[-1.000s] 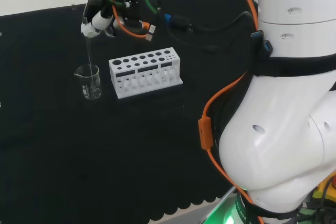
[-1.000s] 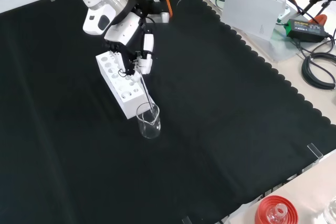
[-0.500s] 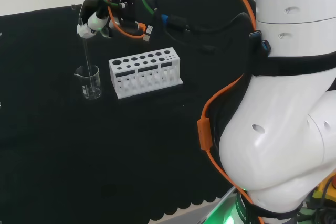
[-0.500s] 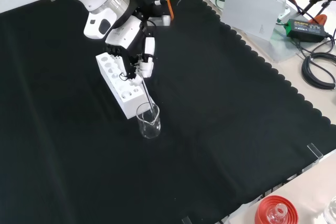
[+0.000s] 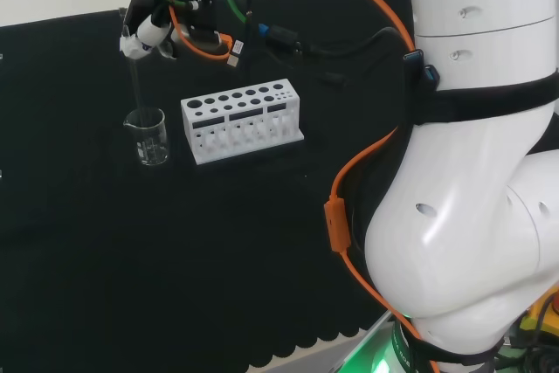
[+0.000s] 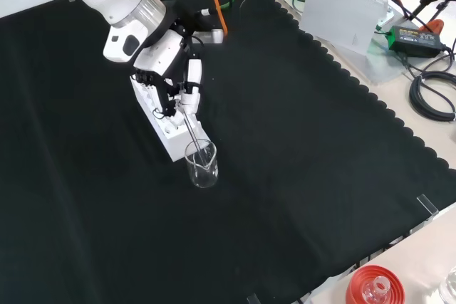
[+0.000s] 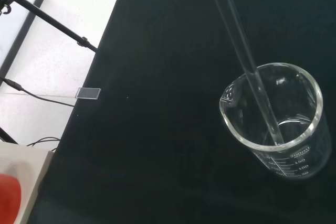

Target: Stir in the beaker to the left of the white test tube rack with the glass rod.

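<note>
A clear glass beaker (image 5: 149,134) (image 6: 201,164) (image 7: 276,127) stands on the black cloth just left of the white test tube rack (image 5: 242,120) in the head view. The hand (image 5: 148,31) (image 6: 179,89) hovers above the beaker, its fingers curled round the top of a thin glass rod (image 5: 135,83) (image 6: 194,131) (image 7: 244,56). The rod hangs nearly upright, and its lower end reaches inside the beaker, near the rim in the head view. In the front view the rack (image 6: 158,115) lies behind the hand and beaker.
The arm's big white links (image 5: 472,172) fill the right of the head view, with orange cable hanging beside them. A red ribbed stand with a flask (image 6: 375,288) sits at the cloth's near edge in the front view. Cables and a power brick (image 6: 417,37) lie off the cloth.
The hand has shifted slightly left in the head view, moving the rod with its tip still in the beaker. Beaker and rack have stayed put.
</note>
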